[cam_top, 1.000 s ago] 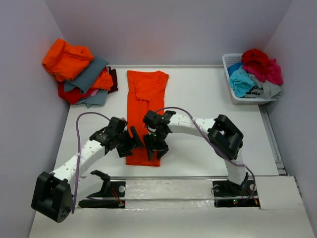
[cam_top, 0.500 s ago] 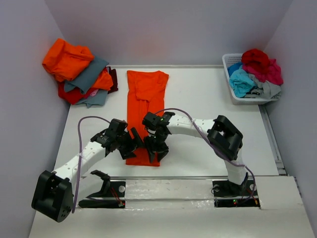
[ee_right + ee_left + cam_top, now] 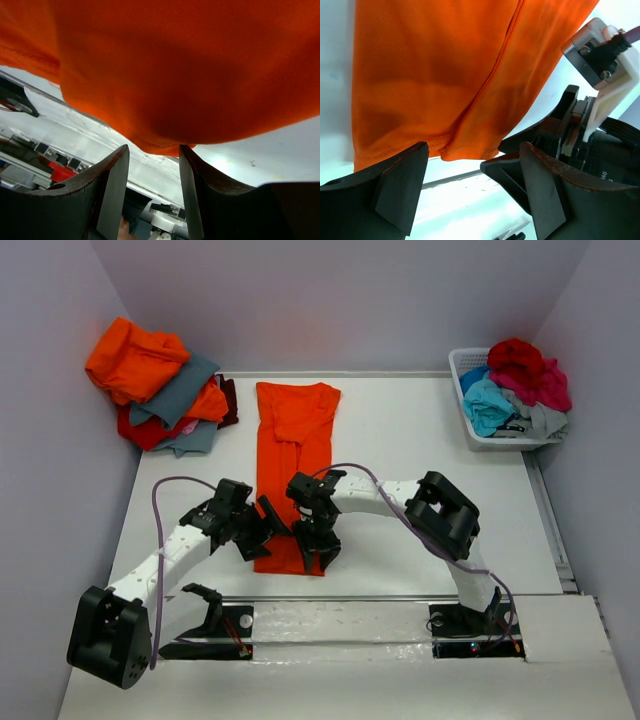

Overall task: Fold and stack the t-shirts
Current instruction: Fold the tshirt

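Both unclosed | left gripper wide, right gripper narrower | orange t-shirt hem at jaw tips

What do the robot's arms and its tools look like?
The left arm and right arm are white tubes with chunky black joints. A purple cable loops along each one. The left tool and right tool are black, with two wedge-shaped fingers.

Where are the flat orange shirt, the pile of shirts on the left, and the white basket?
orange shirt [image 3: 297,425], top view, its upper middle, beyond the arms.
shirt pile [image 3: 135,362], top view, the orange shirt lying on top.
white basket [image 3: 457,362], top view, its left wall.
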`<act>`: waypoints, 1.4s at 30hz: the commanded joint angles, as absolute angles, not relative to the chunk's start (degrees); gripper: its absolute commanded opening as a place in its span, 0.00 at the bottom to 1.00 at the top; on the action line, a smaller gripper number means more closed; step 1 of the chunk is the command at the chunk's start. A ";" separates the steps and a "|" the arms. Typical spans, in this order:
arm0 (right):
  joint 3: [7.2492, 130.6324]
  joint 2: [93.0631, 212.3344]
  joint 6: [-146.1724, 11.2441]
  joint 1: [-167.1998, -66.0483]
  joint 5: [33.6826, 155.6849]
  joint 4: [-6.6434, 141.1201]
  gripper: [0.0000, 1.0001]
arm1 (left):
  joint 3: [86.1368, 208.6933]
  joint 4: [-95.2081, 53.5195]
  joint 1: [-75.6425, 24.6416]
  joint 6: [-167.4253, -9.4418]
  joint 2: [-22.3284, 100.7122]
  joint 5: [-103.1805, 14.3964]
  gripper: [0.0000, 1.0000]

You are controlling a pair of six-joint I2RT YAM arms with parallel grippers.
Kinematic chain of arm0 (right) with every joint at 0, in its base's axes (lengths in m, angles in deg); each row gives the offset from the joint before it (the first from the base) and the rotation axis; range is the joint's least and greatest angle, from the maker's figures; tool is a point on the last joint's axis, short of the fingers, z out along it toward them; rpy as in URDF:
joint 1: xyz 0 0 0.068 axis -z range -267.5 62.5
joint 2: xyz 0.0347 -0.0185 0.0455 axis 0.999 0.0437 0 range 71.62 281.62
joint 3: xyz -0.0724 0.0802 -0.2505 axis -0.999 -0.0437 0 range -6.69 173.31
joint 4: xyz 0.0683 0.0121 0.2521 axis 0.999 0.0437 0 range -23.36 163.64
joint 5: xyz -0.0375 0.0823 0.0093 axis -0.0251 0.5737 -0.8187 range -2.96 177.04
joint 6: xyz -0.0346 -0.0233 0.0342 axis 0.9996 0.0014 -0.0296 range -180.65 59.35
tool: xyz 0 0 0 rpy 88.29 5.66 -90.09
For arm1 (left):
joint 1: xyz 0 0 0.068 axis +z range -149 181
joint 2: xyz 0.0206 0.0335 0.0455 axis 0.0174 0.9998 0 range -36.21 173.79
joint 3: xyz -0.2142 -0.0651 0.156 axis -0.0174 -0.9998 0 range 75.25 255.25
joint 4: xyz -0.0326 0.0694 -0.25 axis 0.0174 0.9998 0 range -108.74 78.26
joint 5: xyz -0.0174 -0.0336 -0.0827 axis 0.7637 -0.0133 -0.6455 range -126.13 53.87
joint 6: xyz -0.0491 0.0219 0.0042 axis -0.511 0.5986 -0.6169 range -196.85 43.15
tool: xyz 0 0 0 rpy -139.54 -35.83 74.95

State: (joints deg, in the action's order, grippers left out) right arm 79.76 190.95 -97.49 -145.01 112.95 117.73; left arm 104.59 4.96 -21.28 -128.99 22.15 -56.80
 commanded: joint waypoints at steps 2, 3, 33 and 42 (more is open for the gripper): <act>82.08 191.76 -96.68 -146.56 113.41 117.53 0.49 | 105.66 2.27 -21.06 -129.24 21.00 -59.77 0.85; 82.08 191.68 -96.68 -146.56 113.41 117.62 0.47 | 105.40 2.18 -20.54 -129.32 21.09 -60.12 0.85; 81.28 189.39 -97.21 -146.56 111.92 117.88 0.27 | 106.45 9.04 -18.78 -128.09 21.88 -55.29 0.75; 82.16 189.74 -96.68 -146.56 111.74 118.59 0.26 | 103.47 9.56 -18.25 -129.32 21.97 -56.08 0.34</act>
